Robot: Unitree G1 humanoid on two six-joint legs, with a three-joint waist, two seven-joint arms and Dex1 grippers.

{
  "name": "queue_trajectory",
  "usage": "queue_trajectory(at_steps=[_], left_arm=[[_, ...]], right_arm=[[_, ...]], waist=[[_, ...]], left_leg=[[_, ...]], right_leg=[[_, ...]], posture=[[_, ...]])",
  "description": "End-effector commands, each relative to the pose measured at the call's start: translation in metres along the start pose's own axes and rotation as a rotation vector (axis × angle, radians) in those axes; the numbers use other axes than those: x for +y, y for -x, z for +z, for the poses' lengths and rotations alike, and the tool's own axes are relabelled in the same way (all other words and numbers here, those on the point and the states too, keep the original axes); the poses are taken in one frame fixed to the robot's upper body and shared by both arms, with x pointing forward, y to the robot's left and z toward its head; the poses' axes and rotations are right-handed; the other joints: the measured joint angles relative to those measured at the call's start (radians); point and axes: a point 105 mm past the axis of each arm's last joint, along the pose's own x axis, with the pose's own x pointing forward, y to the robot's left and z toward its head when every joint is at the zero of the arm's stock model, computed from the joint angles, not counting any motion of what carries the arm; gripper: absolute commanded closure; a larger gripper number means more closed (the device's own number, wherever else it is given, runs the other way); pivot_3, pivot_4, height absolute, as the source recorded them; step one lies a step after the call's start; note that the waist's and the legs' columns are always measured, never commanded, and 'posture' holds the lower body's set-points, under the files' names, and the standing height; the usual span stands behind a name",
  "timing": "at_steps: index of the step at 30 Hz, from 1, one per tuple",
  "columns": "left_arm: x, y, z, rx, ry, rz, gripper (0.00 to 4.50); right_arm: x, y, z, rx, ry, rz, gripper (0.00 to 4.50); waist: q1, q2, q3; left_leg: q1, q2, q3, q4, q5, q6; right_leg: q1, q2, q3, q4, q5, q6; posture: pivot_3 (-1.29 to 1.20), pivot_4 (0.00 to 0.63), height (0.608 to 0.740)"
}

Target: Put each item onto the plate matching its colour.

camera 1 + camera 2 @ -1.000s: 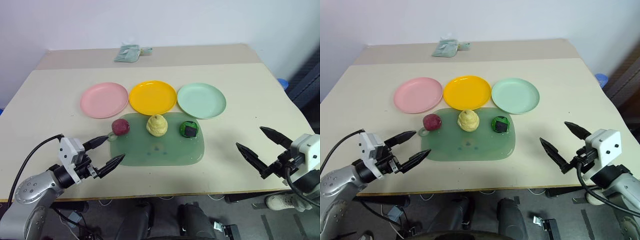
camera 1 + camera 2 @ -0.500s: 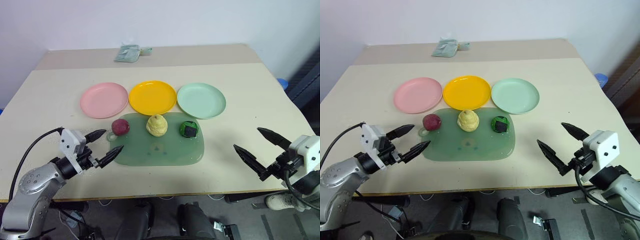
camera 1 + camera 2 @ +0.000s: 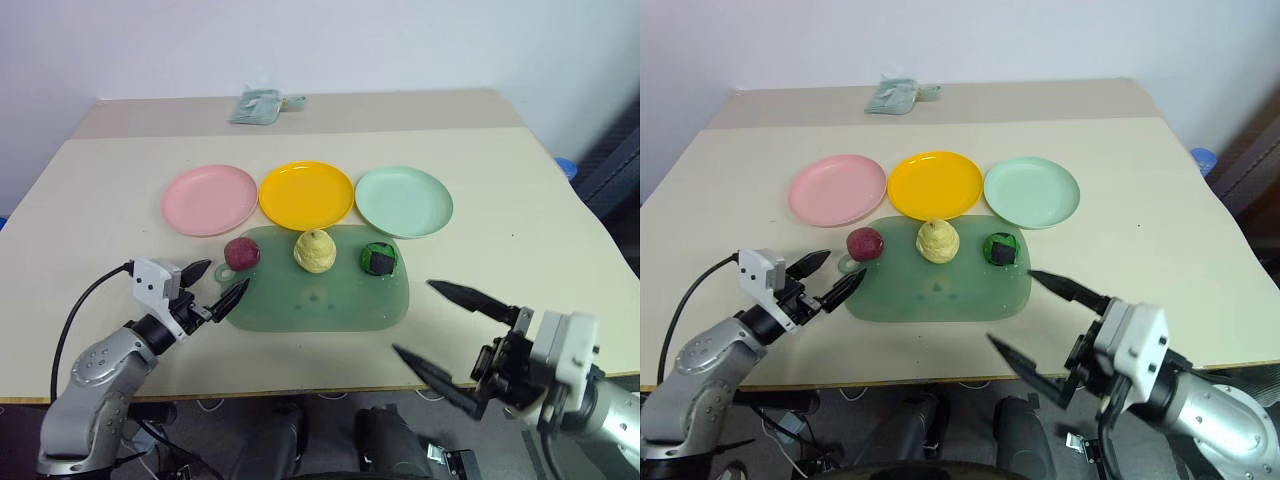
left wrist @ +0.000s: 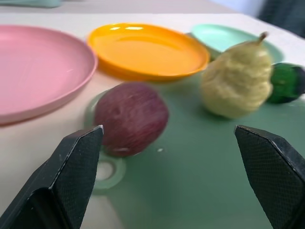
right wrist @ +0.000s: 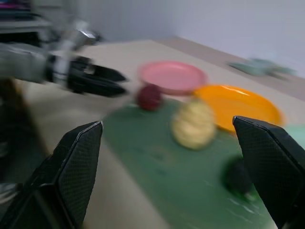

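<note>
Items, dark red ball (image 3: 241, 253), yellow pear (image 3: 314, 251) and green-black ball (image 3: 378, 258), sit on green mat (image 3: 320, 300) on beige desk (image 3: 520, 220) by white wall, plates (image 3: 306, 194) behind. Left pincer (image 3: 217, 287) apart near red ball; right pincer (image 3: 448, 339) apart, empty.

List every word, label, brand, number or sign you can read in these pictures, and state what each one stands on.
None can be read. The pink plate, orange-yellow plate and mint green plate are plain, as are the three items and the green mat.
The small packet at the far edge of the table may carry print, but it is too small to read.
</note>
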Motion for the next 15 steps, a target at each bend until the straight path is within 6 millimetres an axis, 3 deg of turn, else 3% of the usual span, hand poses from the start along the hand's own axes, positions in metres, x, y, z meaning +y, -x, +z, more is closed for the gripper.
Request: queue_trajectory(at_steps=[1, 3, 4, 6, 8, 13, 15], left_arm=[[0.005, -0.007, 0.009, -0.053, -0.044, 0.065, 0.00], [0.006, -0.010, 0.008, -0.065, -0.033, 0.089, 0.00], [0.007, -0.011, 0.008, -0.070, -0.033, 0.095, 0.00], [0.007, -0.012, 0.008, -0.080, -0.031, 0.103, 0.00], [0.008, -0.012, 0.007, -0.081, -0.034, 0.105, 0.00], [0.009, -0.017, 0.014, -0.098, -0.056, 0.089, 0.00], [0.012, -0.018, 0.016, -0.103, -0.073, 0.103, 0.00]], right_arm=[[-0.017, -0.009, -0.005, -0.027, 0.040, 0.041, 0.03], [-0.085, -0.022, -0.015, -0.004, 0.040, 0.001, 0.03], [-0.104, -0.028, -0.013, -0.009, 0.035, -0.003, 0.03], [-0.113, -0.034, -0.014, -0.015, 0.030, 0.010, 0.03], [-0.117, -0.039, -0.014, -0.018, 0.027, 0.020, 0.03], [-0.120, -0.046, -0.011, -0.027, 0.037, 0.018, 0.03], [-0.121, -0.048, -0.010, -0.031, 0.038, 0.007, 0.03]], waist=[[-0.003, -0.003, 0.000], [-0.024, -0.013, 0.002], [-0.028, -0.008, 0.007], [-0.027, -0.004, 0.007], [-0.001, -0.004, 0.006], [0.022, -0.002, 0.005], [0.021, -0.002, 0.005]], left_leg=[[0.000, 0.000, 0.000, 0.000, 0.000, 0.000], [0.004, 0.001, 0.001, 0.000, 0.000, 0.000], [0.011, 0.003, 0.005, 0.000, -0.001, -0.001], [0.014, 0.010, 0.001, -0.005, -0.002, 0.001], [0.013, 0.014, 0.002, -0.006, -0.001, 0.001], [-0.009, 0.013, 0.003, 0.000, -0.004, -0.009], [-0.013, 0.013, 0.003, 0.000, -0.004, -0.009]], right_leg=[[0.000, 0.000, 0.000, 0.000, 0.000, 0.000], [0.003, 0.000, -0.001, 0.000, 0.001, -0.001], [0.008, -0.002, -0.003, -0.004, 0.005, 0.001], [0.022, -0.001, -0.014, -0.026, 0.007, 0.002], [0.019, -0.002, -0.020, -0.023, 0.008, -0.002], [-0.013, -0.002, -0.020, 0.001, 0.003, 0.000], [-0.016, -0.002, -0.019, 0.001, 0.003, 0.000]], posture=[[0.00, 0.150, 0.740], [0.00, 0.150, 0.740], [0.00, 0.150, 0.740], [0.00, 0.150, 0.740], [0.00, 0.150, 0.740], [0.00, 0.150, 0.740], [0.00, 0.150, 0.740]])
